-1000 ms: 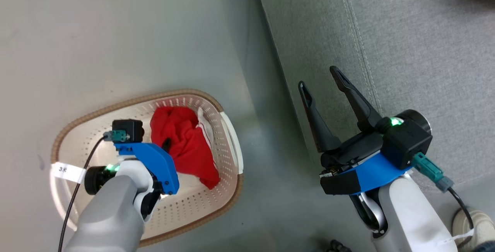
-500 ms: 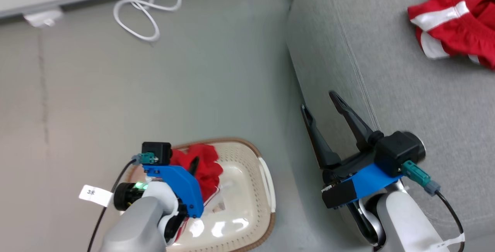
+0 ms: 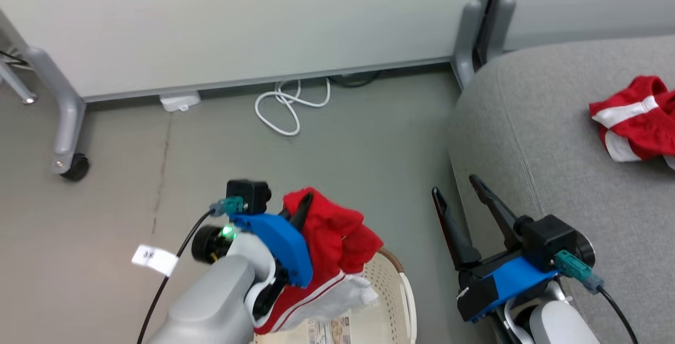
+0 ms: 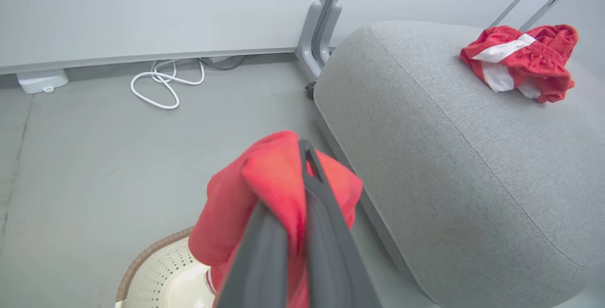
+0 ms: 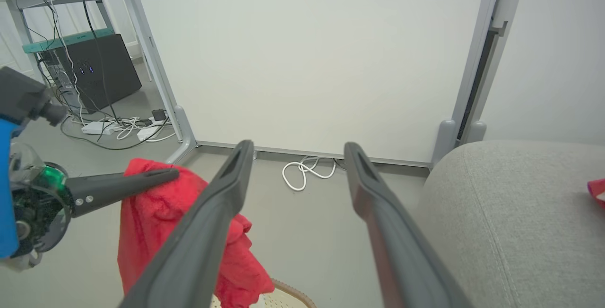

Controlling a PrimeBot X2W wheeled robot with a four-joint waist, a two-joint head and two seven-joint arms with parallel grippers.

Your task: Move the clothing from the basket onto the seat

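My left gripper (image 3: 301, 200) is shut on a red piece of clothing (image 3: 332, 233) with a white-striped panel, and holds it lifted above the basket (image 3: 394, 280). The fabric drapes over the left fingers (image 4: 312, 180) and hangs down towards the cream basket (image 4: 160, 270). To the right lies the grey seat (image 3: 553, 149), and another red-and-white garment (image 3: 630, 120) rests on it. My right gripper (image 3: 454, 184) stands open and empty beside the seat's front edge. In the right wrist view the held clothing (image 5: 156, 223) hangs left of the right gripper (image 5: 298, 146).
A white partition panel (image 3: 237, 17) stands behind on grey legs, one with a caster (image 3: 74, 167). A coiled white cable (image 3: 287, 109) lies on the floor below it. A black box and loose cables (image 5: 101, 69) sit far to the left.
The head camera has tilted up, shifting the whole picture. My left gripper has risen out of the basket with the red clothing, which now hangs above it. The right gripper has stayed open.
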